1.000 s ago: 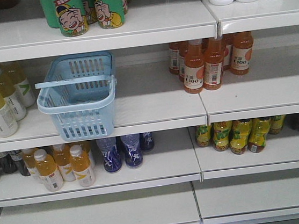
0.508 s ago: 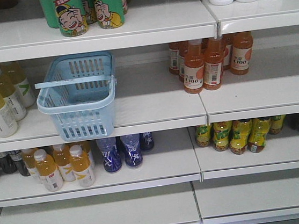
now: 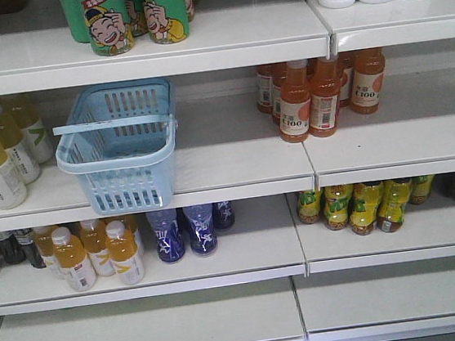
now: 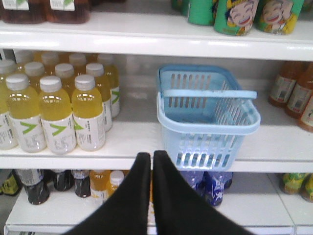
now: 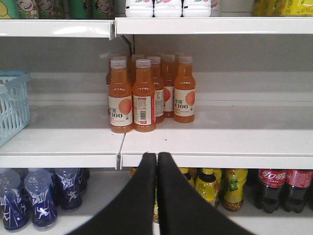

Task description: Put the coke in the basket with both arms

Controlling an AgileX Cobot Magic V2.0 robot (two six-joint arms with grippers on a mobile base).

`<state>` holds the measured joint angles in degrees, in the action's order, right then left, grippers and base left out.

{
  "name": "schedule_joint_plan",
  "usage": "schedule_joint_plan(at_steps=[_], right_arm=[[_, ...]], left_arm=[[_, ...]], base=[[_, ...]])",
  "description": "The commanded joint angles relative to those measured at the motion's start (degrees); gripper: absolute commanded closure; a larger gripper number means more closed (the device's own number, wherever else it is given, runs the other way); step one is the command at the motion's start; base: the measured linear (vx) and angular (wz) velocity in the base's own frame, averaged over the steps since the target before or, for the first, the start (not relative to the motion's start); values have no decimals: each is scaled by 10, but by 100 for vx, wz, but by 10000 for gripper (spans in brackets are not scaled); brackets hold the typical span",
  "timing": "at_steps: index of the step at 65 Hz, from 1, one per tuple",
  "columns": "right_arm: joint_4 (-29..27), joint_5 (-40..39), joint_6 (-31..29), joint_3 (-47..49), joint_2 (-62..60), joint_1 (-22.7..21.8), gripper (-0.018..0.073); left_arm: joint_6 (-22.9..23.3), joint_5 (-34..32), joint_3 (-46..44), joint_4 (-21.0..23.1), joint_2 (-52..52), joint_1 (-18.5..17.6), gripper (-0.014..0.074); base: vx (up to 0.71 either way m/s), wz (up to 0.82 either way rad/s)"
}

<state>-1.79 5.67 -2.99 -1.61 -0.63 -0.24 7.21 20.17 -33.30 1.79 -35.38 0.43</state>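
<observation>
Nothing of the job looks done from where I stand: the basket (image 3: 112, 162) sits on the middle shelf (image 3: 235, 165), left of centre in the front view, and through its slots it looks empty. I can see the red coke. The only cola on show is a pair of dark cola bottles (image 5: 272, 187) with red labels at the lower right of the right wrist view, and those are the kind wanted. So I'd say lifting and dropping the bottle in are both left to do. The left claw (image 4: 151, 155) rises from the bottom middle of its view, tips pressed together with nothing between them. The basket (image 4: 209, 126) is above it and to the right, well apart from it, with yellow bottles (image 4: 56, 115) at the left. The right claw (image 5: 156, 156) is pinched closed the same way and just as empty. It points up at the orange bottles (image 5: 145, 95) in the centre of its view (only a sliver of the basket (image 5: 11, 105) shows, at the left edge). The coke is ahead of the right claw and to its right, on the shelf below the orange bottles.
</observation>
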Motion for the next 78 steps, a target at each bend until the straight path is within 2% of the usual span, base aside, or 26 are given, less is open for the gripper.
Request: schedule_joint_plan(at_steps=[1, 27, 41, 55, 78], right_arm=[[1, -43, -4, -4, -7, -3, 569], [1, -43, -4, -4, -7, -3, 569], [1, -43, -4, -4, -7, -3, 569], [1, -43, -4, -4, -7, -3, 569], [1, -43, -4, -4, -7, -3, 569]], left_arm=[[-2, -38, -20, 0, -21, -2, 603], [4, -47, -20, 0, -25, -2, 603], [4, -46, -20, 0, -25, -2, 568], [4, -42, -20, 0, -25, -2, 438], [-3, -41, -21, 0, -25, -2, 120]], base=[[0, 0], [0, 0], [0, 0], [0, 0], [0, 0]])
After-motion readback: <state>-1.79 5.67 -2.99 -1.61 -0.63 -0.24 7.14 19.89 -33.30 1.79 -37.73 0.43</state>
